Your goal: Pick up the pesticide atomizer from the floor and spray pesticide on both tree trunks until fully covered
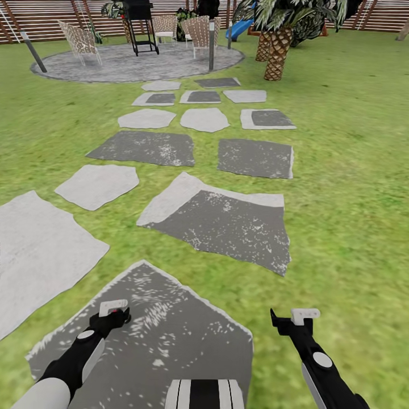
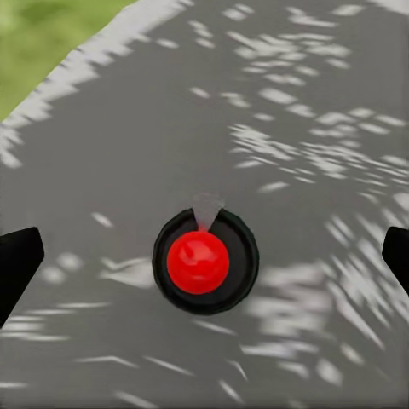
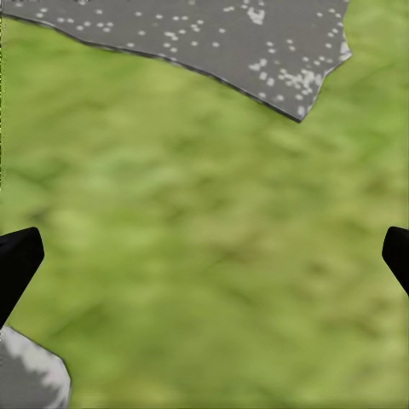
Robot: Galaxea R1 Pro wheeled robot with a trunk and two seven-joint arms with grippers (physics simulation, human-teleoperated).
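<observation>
I cannot tell whether the pesticide atomizer is in view. I look across the garden lawn (image 1: 352,170), the floor of green grass. A pale trunk-like shape (image 1: 404,30) leans at the far right by the fence; I cannot tell whether it is one of the trees. My left gripper (image 1: 113,313) hangs open over a grey paving slab (image 1: 170,335). In the left wrist view its fingertips (image 2: 17,266) stand wide apart, with a red ball in a black ring (image 2: 204,261) between them; what it is I cannot tell. My right gripper (image 1: 292,318) is open over grass, holding nothing (image 3: 204,256).
Grey and white stepping slabs (image 1: 224,221) run ahead to a round paved patio (image 1: 136,62) with a black grill (image 1: 139,23) and wicker chairs (image 1: 79,40). Scaly-trunked palms (image 1: 278,54) stand at the right. A brown slat fence (image 1: 34,17) closes the back.
</observation>
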